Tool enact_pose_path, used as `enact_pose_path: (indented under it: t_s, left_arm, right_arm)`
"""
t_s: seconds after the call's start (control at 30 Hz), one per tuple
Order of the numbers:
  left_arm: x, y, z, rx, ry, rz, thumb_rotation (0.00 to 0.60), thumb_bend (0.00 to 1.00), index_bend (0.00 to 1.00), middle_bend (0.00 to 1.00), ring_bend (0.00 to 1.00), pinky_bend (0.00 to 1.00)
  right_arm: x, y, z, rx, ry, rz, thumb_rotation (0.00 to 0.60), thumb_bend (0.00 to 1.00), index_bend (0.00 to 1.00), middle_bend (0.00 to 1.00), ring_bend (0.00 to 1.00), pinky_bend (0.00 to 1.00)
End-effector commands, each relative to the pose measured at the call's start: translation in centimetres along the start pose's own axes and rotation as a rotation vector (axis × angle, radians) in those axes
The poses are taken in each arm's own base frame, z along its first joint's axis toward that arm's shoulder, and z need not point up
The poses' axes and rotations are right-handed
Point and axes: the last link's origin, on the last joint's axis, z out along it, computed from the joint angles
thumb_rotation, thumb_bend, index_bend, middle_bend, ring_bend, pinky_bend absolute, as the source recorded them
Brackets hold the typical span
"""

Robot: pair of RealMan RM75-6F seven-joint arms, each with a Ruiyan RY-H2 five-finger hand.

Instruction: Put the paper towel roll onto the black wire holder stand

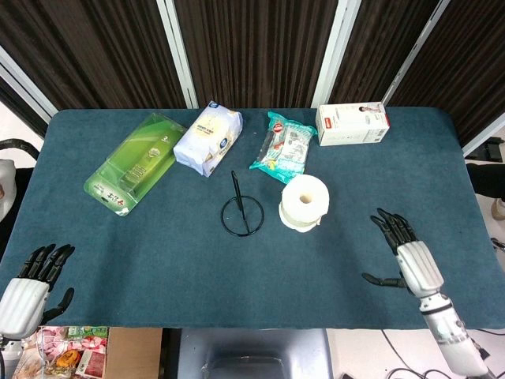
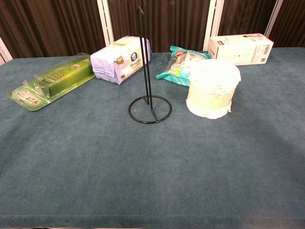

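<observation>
**White roll standing free beside the wire stand**

White paper towel roll (image 1: 304, 202) stands on end on the blue-green table (image 1: 158, 253), just to the right of the black wire holder stand (image 1: 241, 210) and not touching it; the stand's upright rod carries nothing.

Only the head view shows the hands. The right hand (image 1: 409, 257) hovers over the table's near right part, well apart from the roll, its fingers (image 1: 388, 224) spread and holding nothing. The left hand (image 1: 30, 288) sits at the near left edge, half off the table, fingers likewise apart and empty.

The chest view shows no hands at all (both lie beyond the sides of its frame), but it gives the stand's full height (image 2: 145, 71) and the ring base flat on the cloth, with the roll (image 2: 212, 88) close by its right side.

Along the far side lie a green package (image 1: 134, 162), a white-and-purple tissue pack (image 1: 208, 137), a teal snack bag (image 1: 282, 146) and a white box (image 1: 353, 124).
</observation>
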Motion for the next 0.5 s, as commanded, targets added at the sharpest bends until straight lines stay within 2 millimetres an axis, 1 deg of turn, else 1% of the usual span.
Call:
enact_pose_path:
  t_s: [0.03,0.13,0.23,0.33,0.5]
  left_arm:
    - [-0.1,-0.1,0.2,0.009,0.000,0.004,0.600,0.44,0.00,0.10,0.05,0.11]
    - [-0.2,-0.2,0.2,0.014,-0.006,0.007,0.600,0.44,0.00,0.10,0.05,0.11]
    - [-0.3,-0.2,0.4,0.016,-0.009,0.011,0.600,0.44,0.00,0.10,0.05,0.11]
    - [-0.3,-0.3,0.5,0.023,-0.008,0.012,0.600,0.44,0.00,0.10,0.05,0.11]
    - [-0.3,-0.5,0.6,0.033,-0.006,0.014,0.600,0.44,0.00,0.10,0.05,0.11]
  right_arm:
    - [-1.2,0.3,7.5,-0.019,-0.034,0.034,0.600,0.17,0.00,0.00,0.00,0.00]
    - [-2.0,-0.1,9.9,-0.027,-0.046,0.057,0.600,0.16,0.00,0.00,0.00,0.00]
    - [-2.8,-0.3,11.8,-0.051,-0.087,0.087,0.600,0.15,0.00,0.00,0.00,0.00]
    - [-3.4,-0.2,13.1,-0.078,-0.124,0.076,0.600,0.15,0.00,0.00,0.00,0.00]
    - [-4.3,-0.8,14.4,-0.084,-0.154,0.055,0.600,0.15,0.00,0.00,0.00,0.00]
